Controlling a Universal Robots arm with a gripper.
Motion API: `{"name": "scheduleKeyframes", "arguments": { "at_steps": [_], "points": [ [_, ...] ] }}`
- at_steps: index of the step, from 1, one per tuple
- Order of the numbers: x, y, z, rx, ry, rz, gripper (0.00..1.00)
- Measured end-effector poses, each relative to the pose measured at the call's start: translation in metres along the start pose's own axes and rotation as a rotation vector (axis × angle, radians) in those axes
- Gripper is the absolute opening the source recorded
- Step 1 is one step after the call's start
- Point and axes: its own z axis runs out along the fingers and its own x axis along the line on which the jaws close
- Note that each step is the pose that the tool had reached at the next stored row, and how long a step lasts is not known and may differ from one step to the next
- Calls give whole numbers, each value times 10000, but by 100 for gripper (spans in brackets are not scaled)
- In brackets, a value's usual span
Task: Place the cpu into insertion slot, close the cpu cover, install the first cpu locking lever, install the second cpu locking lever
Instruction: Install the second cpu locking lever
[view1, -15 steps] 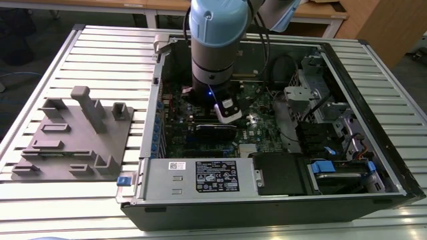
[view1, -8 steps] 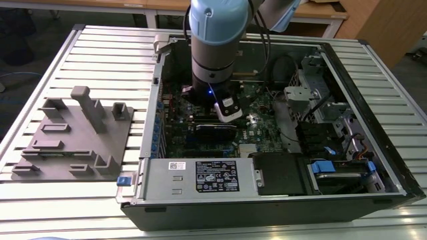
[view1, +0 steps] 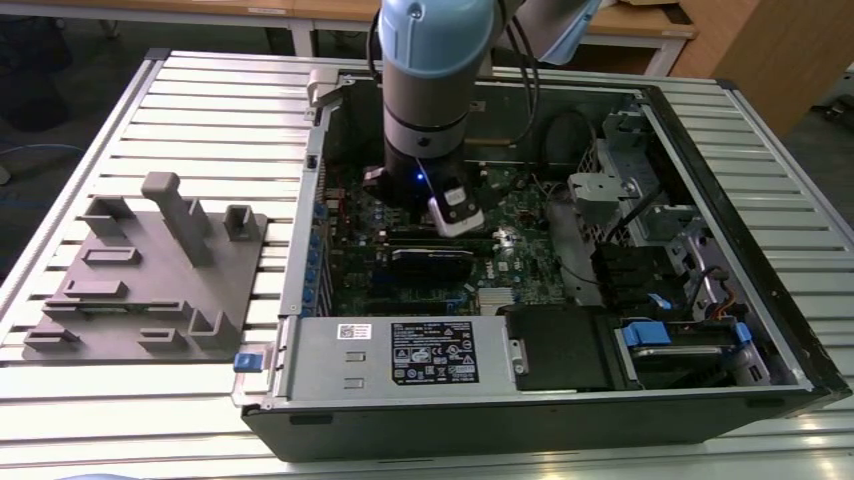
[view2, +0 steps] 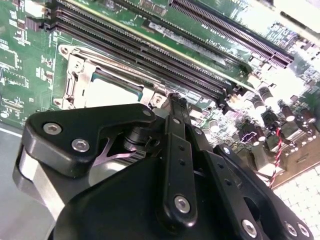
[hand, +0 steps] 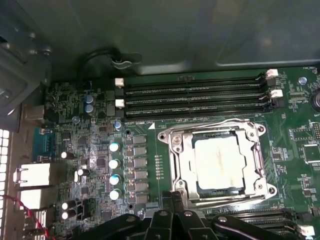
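The cpu (hand: 220, 162), a pale silver square, lies in the insertion slot (hand: 176, 186) on the green board. The cpu cover (hand: 254, 150), a silvery frame plate, lies flat over it with the chip showing through its window. A wire locking lever (hand: 210, 125) runs along the slot's side nearest the memory slots. My gripper (hand: 173, 196) is shut, its tips at the slot's corner by the cover's edge. The second wrist view shows the gripper (view2: 172, 100) just beside the cpu (view2: 112, 92) and the cover (view2: 75, 82). In the exterior view the gripper (view1: 454, 215) is low inside the open computer case.
Long black memory slots (hand: 195, 95) run beside the socket, and capacitors (hand: 114, 162) stand on its other side. A black heatsink block (view1: 430, 265) and the grey labelled power-supply box (view1: 400, 352) lie near the gripper. A grey fixture plate (view1: 147, 270) sits at the exterior view's left.
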Motion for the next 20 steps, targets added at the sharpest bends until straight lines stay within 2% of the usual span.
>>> {"name": "scheduleKeyframes", "arguments": {
  "at_steps": [3, 9, 14, 20],
  "points": [
    [2, 22, 5, 59, -4, -1, 10],
    [8, 83, 18, 107, -8, -3, 10],
    [12, 132, 30, 122, -11, -3, 10],
    [22, 235, 53, 145, -13, -2, 10]
  ]
}}
